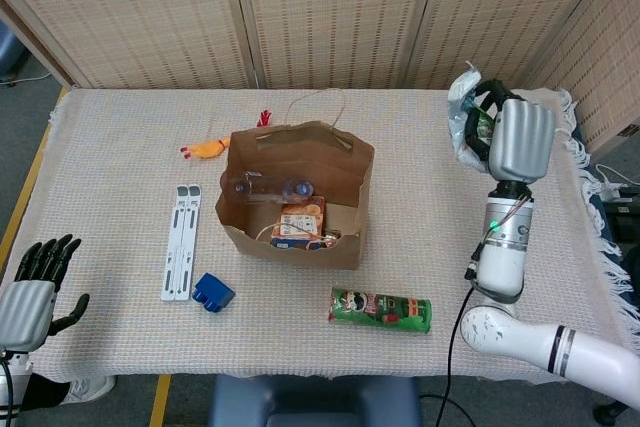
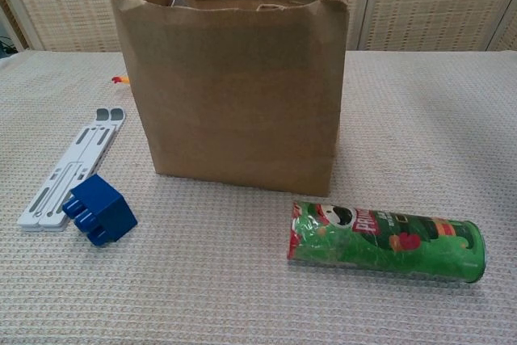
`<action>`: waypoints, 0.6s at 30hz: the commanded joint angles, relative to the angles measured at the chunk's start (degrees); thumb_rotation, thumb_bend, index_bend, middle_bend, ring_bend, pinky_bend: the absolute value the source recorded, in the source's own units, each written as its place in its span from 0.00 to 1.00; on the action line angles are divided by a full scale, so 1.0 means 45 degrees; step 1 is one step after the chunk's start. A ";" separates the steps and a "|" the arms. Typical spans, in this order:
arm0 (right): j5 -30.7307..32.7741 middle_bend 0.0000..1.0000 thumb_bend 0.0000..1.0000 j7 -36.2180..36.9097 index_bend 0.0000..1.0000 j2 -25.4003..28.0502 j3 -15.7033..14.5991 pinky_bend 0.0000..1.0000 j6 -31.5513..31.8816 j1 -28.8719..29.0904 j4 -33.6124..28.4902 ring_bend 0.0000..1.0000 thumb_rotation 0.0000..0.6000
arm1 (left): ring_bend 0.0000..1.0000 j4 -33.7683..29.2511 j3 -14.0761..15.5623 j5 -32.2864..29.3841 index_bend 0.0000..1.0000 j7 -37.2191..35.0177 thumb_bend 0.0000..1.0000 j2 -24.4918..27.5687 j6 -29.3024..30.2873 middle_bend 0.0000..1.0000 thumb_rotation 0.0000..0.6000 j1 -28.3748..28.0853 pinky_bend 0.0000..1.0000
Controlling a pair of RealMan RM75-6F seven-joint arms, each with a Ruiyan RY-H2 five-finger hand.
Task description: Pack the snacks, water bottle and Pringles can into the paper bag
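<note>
The right hand (image 1: 518, 140) grips a crinkly snack packet (image 1: 467, 117) with closed fingers, raised well right of the open paper bag (image 1: 296, 192). It should travel left over the bag's mouth and let go low — inside seem to lie a bottle and a snack box. The Pringles can (image 2: 386, 241) lies on the table; the left hand (image 1: 32, 294) rests open.

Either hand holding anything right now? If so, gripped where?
The right hand grips a crinkly snack packet, raised above the table; its fingers wrap the packet's right side, exact spot hidden. The left hand holds nothing, fingers apart.
</note>
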 commanded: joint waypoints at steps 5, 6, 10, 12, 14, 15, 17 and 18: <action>-0.0889 0.56 0.46 -0.1129 0.73 0.0654 0.0182 0.76 0.0218 0.0735 -0.1780 0.61 1.00 | 0.00 -0.0043 -0.0032 -0.0065 0.02 0.0066 0.37 -0.0017 -0.0010 0.00 1.00 0.0003 0.00; -0.0917 0.56 0.46 -0.1231 0.73 0.0557 0.0135 0.76 0.0190 0.0913 -0.1865 0.61 1.00 | 0.00 -0.0042 -0.0031 -0.0065 0.02 0.0055 0.37 -0.0015 -0.0013 0.00 1.00 0.0003 0.00; -0.1164 0.56 0.46 -0.1630 0.73 -0.0004 -0.0151 0.76 -0.0028 0.1782 -0.2021 0.61 1.00 | 0.00 -0.0039 -0.0032 -0.0063 0.02 0.0015 0.37 -0.0002 -0.0025 0.00 1.00 -0.0001 0.00; -0.1195 0.57 0.46 -0.1922 0.73 -0.0443 -0.0353 0.76 -0.0126 0.2277 -0.2074 0.61 1.00 | 0.00 -0.0038 -0.0030 -0.0059 0.02 -0.0025 0.37 0.0007 -0.0033 0.00 1.00 -0.0003 0.00; -0.1169 0.57 0.46 -0.2224 0.73 -0.0937 -0.0588 0.76 -0.0203 0.2746 -0.2096 0.61 1.00 | 0.00 -0.0030 -0.0026 -0.0048 0.02 -0.0030 0.37 0.0014 -0.0033 0.00 1.00 -0.0003 0.00; -0.1162 0.57 0.46 -0.2344 0.73 -0.1153 -0.0707 0.76 -0.0243 0.2932 -0.2098 0.61 1.00 | 0.00 -0.0016 -0.0024 -0.0035 0.02 -0.0016 0.37 0.0010 -0.0027 0.00 1.00 -0.0004 0.00; -0.1221 0.57 0.46 -0.2603 0.73 -0.1690 -0.1035 0.76 -0.0259 0.3308 -0.1984 0.61 1.00 | 0.00 0.0002 -0.0023 -0.0031 0.02 -0.0035 0.37 0.0004 -0.0024 0.00 1.00 -0.0004 0.00; -0.1260 0.57 0.46 -0.2707 0.73 -0.1911 -0.1199 0.76 -0.0269 0.3441 -0.1873 0.61 1.00 | 0.00 0.0004 -0.0024 -0.0033 0.02 -0.0054 0.37 0.0006 -0.0026 0.00 1.00 -0.0003 0.00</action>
